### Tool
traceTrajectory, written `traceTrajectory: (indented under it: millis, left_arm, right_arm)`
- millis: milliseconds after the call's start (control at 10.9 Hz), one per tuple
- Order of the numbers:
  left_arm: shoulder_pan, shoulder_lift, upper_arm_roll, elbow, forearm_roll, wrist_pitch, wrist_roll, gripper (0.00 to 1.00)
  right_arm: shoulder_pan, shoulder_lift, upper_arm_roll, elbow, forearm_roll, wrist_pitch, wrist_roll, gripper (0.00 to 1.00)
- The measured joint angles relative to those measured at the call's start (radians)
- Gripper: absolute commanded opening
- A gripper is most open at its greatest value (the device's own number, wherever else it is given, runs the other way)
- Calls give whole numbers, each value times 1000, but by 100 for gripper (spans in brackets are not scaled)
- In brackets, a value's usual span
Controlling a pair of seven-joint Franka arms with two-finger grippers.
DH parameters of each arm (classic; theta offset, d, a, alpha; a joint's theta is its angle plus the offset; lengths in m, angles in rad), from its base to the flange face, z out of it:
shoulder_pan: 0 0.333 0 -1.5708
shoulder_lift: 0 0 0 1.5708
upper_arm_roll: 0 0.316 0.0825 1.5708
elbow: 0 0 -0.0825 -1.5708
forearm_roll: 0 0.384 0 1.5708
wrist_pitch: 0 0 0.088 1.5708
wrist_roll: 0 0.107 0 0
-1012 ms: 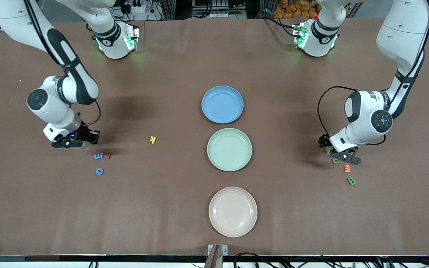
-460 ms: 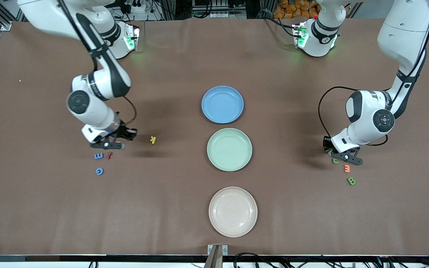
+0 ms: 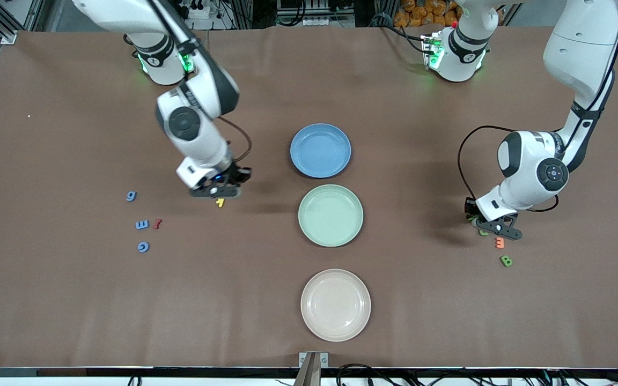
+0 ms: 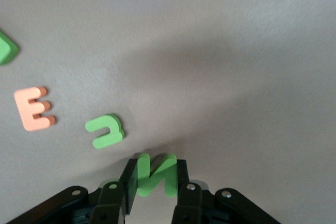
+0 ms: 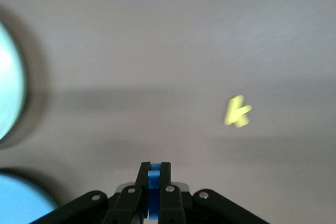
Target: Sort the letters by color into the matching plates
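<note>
**Two claws, two letters, all three plates bare**

The right claw (image 3: 215,191) hung over the tabletop (image 3: 51,300) near the yellow letter (image 3: 220,202), its fingers pinched nearly together on a thin blue letter (image 5: 153,178) held on edge. The blue plate (image 3: 320,150) lay a short way off toward the left arm's end, with nothing in it.

At the left arm's end, the left claw (image 3: 494,227) stood low among a small cluster, its fingers closed on a green letter (image 4: 156,173) shaped like an N. Just beside it lay another green letter (image 4: 105,131), then an orange E (image 4: 33,108); a green B (image 3: 506,261) sat nearer the front camera. The green plate (image 3: 330,215) between the other two was empty as well, as was the beige plate (image 3: 336,305).

Three blue letters waited at the right arm's end: a g (image 3: 131,196), an E-like one (image 3: 141,224) beside a dark red letter (image 3: 156,223), and a round one (image 3: 143,247) nearest the camera.

To my eye these pieces looked featherlight and a little spongy, so a hard squeeze would likely dent them and a loose one let them twist. Pinching across a straight stroke, flat faces against the pads, seemed the safest hold.
</note>
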Motion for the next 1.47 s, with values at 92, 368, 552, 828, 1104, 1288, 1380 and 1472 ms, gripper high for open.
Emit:
traceTrajectory:
  millis: [92,368,552,828,1104,1288,1380,1472]
  left_arm:
    - [-2,-3,-1,24,0,-33,0,0]
    - [-15,-22,-11,111,0,-146,-8,0]
    - [-47,-26,-38,140,0,-160,-67,0]
    - [-83,-26,-81,156,0,-161,-166,0]
    - [-111,-26,-148,175,0,-161,-321,0]
    - [-193,-25,-156,198,0,-161,-463,0]
    - [-232,-24,-156,211,0,-161,-533,0]
    - [-270,-19,-157,228,0,-161,-599,0]
  right_arm:
    - [57,17,0,20,0,0,56,8]
    - [212,94,0,93,-1,2,191,8]
    - [289,152,-1,143,-1,5,255,8]
    - [369,220,-2,204,-16,5,338,12]
    - [411,258,-2,235,-36,5,413,100]
    - [418,268,-4,248,-40,5,434,100]
    - [417,268,-11,253,-48,5,434,100]
    - [415,268,-19,260,-59,4,434,100]
